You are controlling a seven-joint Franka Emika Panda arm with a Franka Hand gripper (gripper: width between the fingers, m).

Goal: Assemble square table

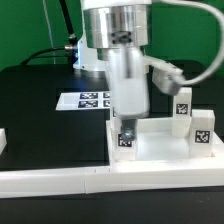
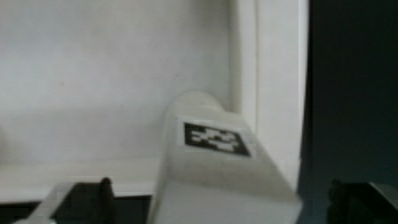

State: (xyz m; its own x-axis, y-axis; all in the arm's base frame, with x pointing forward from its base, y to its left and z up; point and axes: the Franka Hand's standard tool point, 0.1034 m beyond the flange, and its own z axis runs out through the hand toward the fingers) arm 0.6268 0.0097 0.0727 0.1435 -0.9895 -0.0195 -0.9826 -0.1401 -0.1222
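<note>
The white square table top (image 1: 158, 143) lies tray-side up on the black table, its raised rim (image 2: 270, 60) running past the leg in the wrist view. One white leg (image 1: 126, 135) stands upright in its front corner on the exterior view's left, tag (image 2: 215, 139) facing the wrist camera. My gripper (image 1: 128, 118) hangs straight over this leg, fingers on either side of it. In the wrist view my gripper (image 2: 217, 205) is open: each dark finger (image 2: 82, 200) stands apart from the leg's sides. Two more tagged legs (image 1: 183, 108) (image 1: 203, 131) stand at the top's right side.
A long white barrier wall (image 1: 60, 181) runs along the front of the table. The marker board (image 1: 88, 99) lies flat behind the gripper, toward the exterior view's left. A white block edge (image 1: 3, 141) shows at the far left.
</note>
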